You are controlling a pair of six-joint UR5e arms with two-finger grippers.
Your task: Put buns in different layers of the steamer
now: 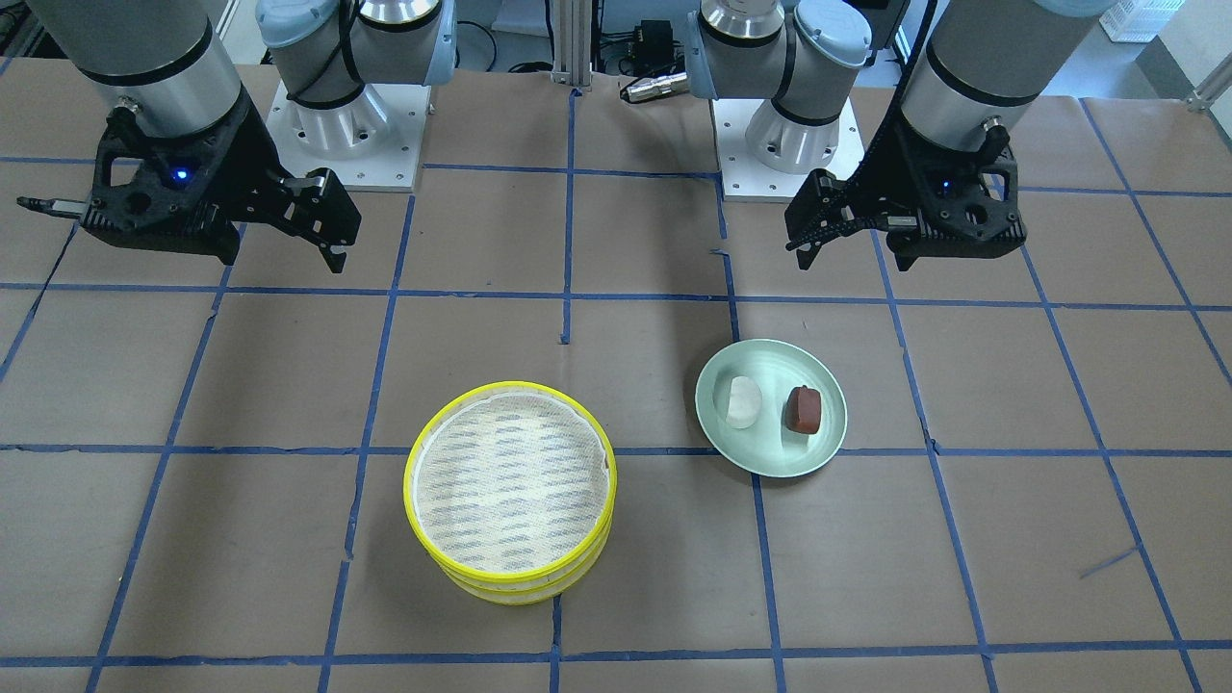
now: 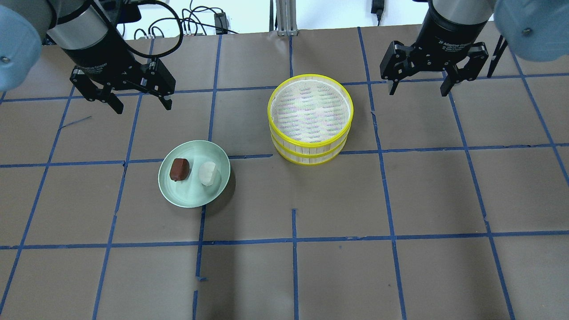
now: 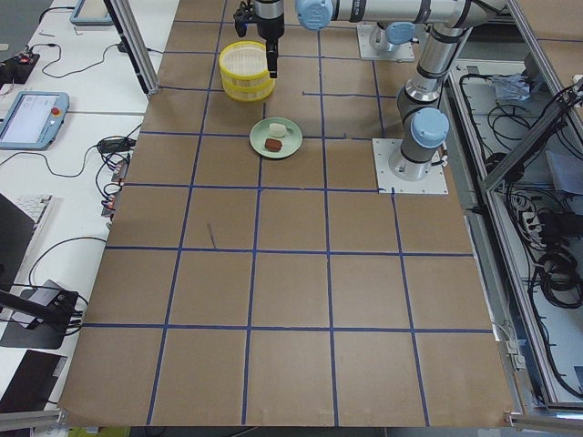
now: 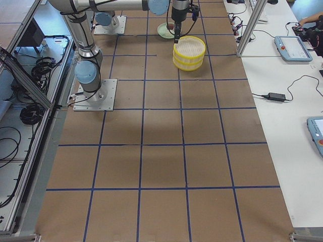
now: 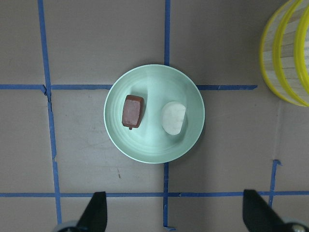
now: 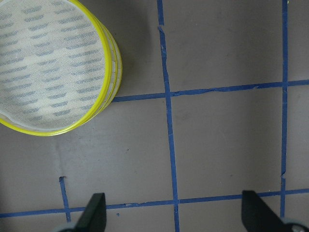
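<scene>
The white bun and the reddish-brown bun lie side by side on a pale green plate. The steamer stands to the plate's right as two stacked yellow-rimmed layers; the top layer's striped floor is bare. My left gripper is open and empty, hovering above the plate; its wrist view shows both buns ahead of the fingers. My right gripper is open and empty, hovering to the right of the steamer.
The table is brown paper with a blue tape grid. The two arm bases stand at the robot's edge, with a silver cylinder between them. Desks with tablets and cables flank the table's far side.
</scene>
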